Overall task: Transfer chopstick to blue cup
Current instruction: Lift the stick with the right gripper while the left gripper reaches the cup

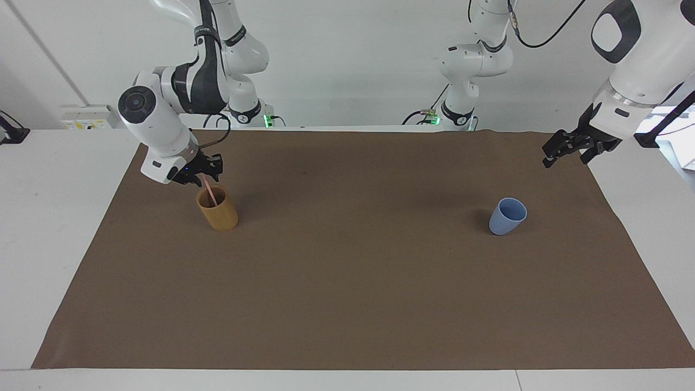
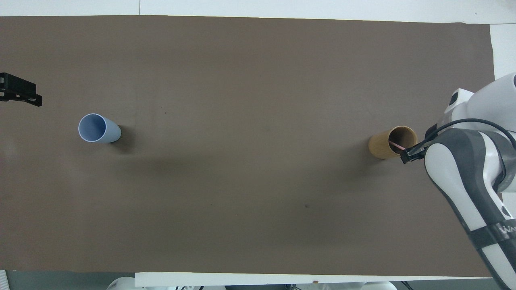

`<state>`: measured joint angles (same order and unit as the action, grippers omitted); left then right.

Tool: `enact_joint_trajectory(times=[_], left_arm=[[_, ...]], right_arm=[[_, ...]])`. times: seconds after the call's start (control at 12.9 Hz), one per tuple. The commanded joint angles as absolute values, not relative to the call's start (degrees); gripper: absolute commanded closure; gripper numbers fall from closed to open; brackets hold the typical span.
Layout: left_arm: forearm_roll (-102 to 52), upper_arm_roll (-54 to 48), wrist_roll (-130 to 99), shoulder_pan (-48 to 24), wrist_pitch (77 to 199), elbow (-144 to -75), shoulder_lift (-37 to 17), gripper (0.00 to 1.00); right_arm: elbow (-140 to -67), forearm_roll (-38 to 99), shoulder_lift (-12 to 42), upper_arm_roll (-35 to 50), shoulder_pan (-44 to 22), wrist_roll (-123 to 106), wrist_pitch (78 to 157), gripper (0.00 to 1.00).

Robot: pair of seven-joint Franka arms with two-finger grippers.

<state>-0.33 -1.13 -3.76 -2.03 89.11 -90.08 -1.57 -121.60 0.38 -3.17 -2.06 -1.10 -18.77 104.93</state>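
Clock read on the overhead view, 12 o'clock farthest from the robots.

- Brown mat [image 1: 347, 304] spread over white table [image 1: 54, 228].
- Blue cup [image 1: 507, 216] [image 2: 96, 128]: upright at 9 o'clock on the mat, toward the left arm's end. Mouth open, nothing seen inside.
- Bamboo cup [image 1: 218, 212] [image 2: 383, 146]: upright at 3 o'clock on the mat, toward the right arm's end, well apart from the blue cup.
- Chopstick [image 1: 209, 195] [image 2: 395, 143]: pale pink, lower end inside the bamboo cup, tilted, top end poking out over the rim toward about 4 o'clock.
- Right gripper [image 1: 205, 176] [image 2: 409, 154]: low over the bamboo cup's rim, right at the chopstick's top end. Not clamped on the stick, merely around it.
- Left gripper [image 1: 564, 156] [image 2: 22, 93]: raised, waiting over the mat's edge at about 10 o'clock from the blue cup. Claw wide, holding nothing.
- Writing: white lettering on the dark band of the right arm [image 2: 500, 231], first letters "WA" legible in the overhead view, remainder cut off by the frame edge. No labels made out on either cup.
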Motion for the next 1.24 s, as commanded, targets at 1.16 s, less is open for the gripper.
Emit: enact_joint_trajectory(times=[1.16], left_arm=[[-0.6,-1.1,-3.5,0.6,126.3,-126.9,2.2,0.17]], right_arm=[[-103.5,-2.0,-0.4,-1.8,-1.0,-20.2,86.6,1.0]])
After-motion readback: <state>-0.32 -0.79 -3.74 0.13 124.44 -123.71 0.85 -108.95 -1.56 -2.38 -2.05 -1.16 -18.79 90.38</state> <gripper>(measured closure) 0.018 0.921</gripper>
